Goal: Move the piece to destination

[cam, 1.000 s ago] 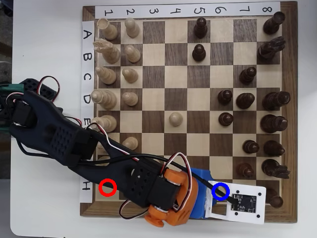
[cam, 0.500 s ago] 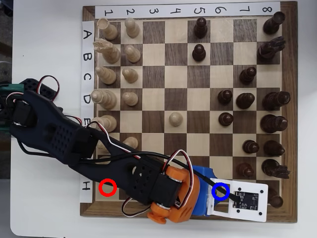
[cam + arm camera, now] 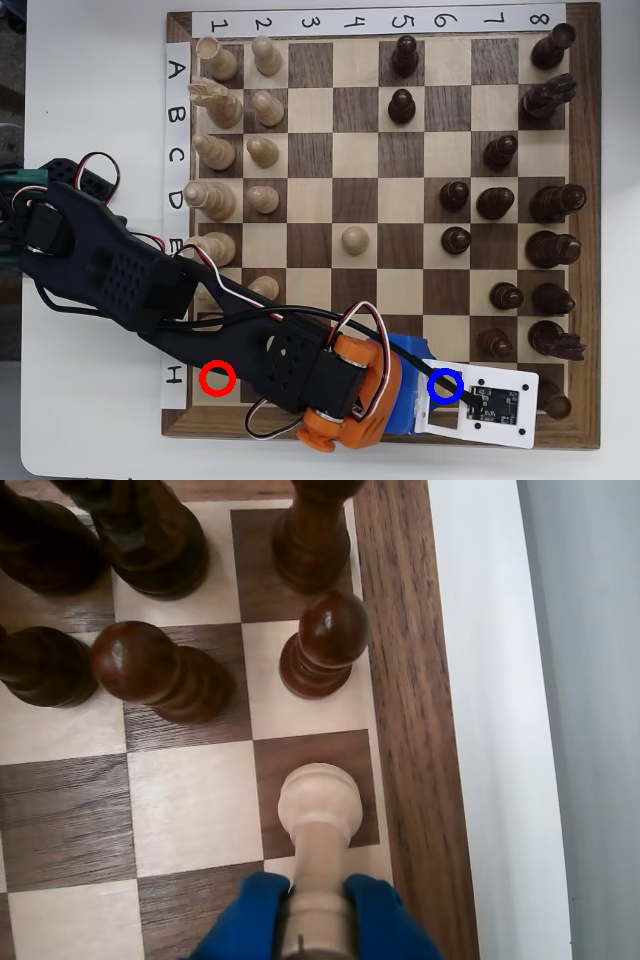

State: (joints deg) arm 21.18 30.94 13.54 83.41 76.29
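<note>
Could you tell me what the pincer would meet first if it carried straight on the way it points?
Probably the board just beneath the pincer and its held piece; height is unclear.

One camera hangs high overhead, looking straight down on the whole board (image 3: 385,225). The other rides behind the gripper (image 3: 318,920), close, facing ahead; both share the corner before it.

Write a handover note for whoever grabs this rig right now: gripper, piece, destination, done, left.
Gripper: shut on the pale piece, blue fingers on either side of its stem.
Piece: over a dark square at the board's edge in the wrist view; whether it touches the board, I cannot tell.
Destination: blue ring in the overhead view, under the wrist camera mount.
Done: piece picked up and carried to the ring.
Left: seat it, open, retreat.
</note>
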